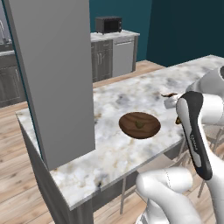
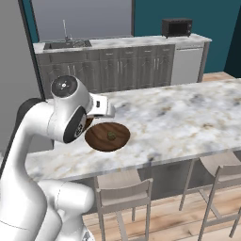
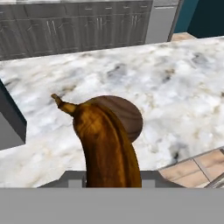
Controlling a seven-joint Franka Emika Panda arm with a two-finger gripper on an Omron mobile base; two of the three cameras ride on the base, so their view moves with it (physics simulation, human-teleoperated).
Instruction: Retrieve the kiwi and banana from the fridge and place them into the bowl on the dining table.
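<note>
Now: gripper (image 3: pixel 111 186) is clenching one brown, curved, blotchy banana (image 3: pixel 107 144) above the table | one shallow round wooden bowl (image 1: pixel 131 127) is holding one small olive kiwi (image 1: pixel 138 124) | speckled marble dining table (image 1: pixel 113 153) is bearing the bowl.

The bowl (image 1: pixel 140 125) sat on the dining table (image 1: pixel 131 96), near its front edge. The kiwi (image 1: pixel 138 124) lay in the bowl, about at its middle. The banana (image 3: pixel 107 144) hung above the table just beside the bowl. Behind the table stood cabinets (image 2: pixel 122 66), with a microwave (image 2: pixel 177 27) on their counter.
</note>
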